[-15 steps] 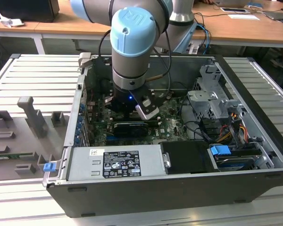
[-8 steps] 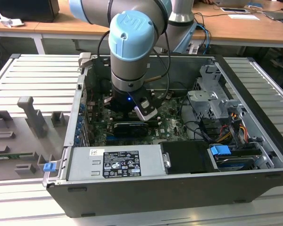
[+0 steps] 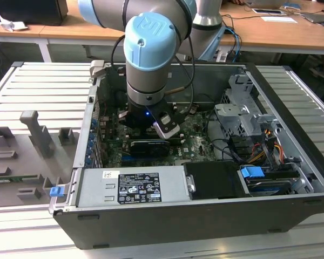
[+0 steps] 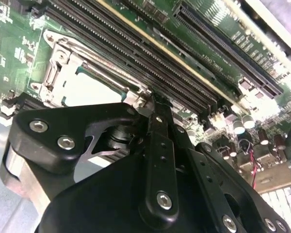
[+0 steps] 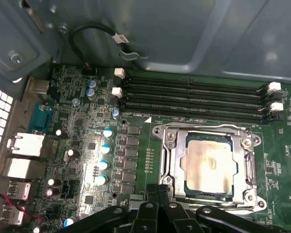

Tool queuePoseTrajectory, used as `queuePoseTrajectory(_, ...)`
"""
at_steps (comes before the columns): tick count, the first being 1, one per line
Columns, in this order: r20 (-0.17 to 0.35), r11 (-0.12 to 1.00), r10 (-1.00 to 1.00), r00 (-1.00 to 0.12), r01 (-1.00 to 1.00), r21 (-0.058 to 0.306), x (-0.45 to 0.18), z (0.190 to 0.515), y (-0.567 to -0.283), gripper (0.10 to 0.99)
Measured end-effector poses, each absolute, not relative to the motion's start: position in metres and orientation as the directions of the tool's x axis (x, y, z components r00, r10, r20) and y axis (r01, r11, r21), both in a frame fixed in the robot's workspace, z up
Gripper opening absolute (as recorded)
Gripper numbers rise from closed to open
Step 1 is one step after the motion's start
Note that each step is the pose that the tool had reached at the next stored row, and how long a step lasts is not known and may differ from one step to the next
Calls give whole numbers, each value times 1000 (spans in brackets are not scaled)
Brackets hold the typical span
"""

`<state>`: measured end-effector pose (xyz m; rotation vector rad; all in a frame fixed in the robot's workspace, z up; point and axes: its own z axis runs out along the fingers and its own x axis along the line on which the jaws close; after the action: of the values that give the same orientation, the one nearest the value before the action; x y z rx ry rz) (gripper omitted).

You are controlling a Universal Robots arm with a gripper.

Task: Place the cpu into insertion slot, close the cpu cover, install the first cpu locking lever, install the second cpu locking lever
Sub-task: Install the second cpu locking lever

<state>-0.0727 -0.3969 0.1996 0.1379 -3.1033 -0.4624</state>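
While the blue-jointed grey robot arm [image 3: 146,48] reached down into the open dark-grey computer case [image 3: 205,216], its black gripper [image 5: 157,199] hung low over the green circuit board [image 5: 87,145], right at the near edge of the small square insertion slot with its silver metal rim [image 5: 167,160]. The cpu, a small flat square chip with a silvery-beige metal top [image 5: 208,162], already sat in that slot, flat and square to the rim. The cpu cover, a thin silver-grey metal frame plate with a central window [image 5: 242,160], lay down around the chip, which showed through the window. In the second wrist view the gripper [image 4: 153,104] narrowed to a closed-looking tip with the fingers drawn together, nothing visibly pinched between them; the tip was at the corner of the slot [image 4: 63,68], beside the long black memory slots [image 5: 194,94], but contact with the rim or a lever couldn't be confirmed. Same view had the cpu [image 4: 87,90] as a washed-out pale patch inside the frame. I couldn't tell lever positions. In the exterior view the gripper [image 3: 151,135] was mid-board, with the silver labelled power supply box [image 3: 132,186] at the case's near side and a blue clip [image 3: 252,174] toward the exterior view's right.
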Motion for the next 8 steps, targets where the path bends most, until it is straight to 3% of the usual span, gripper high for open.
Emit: queuePoseTrajectory(8, -12, 952, -87, -996, -87, 293, -73, 208, -397, 106)
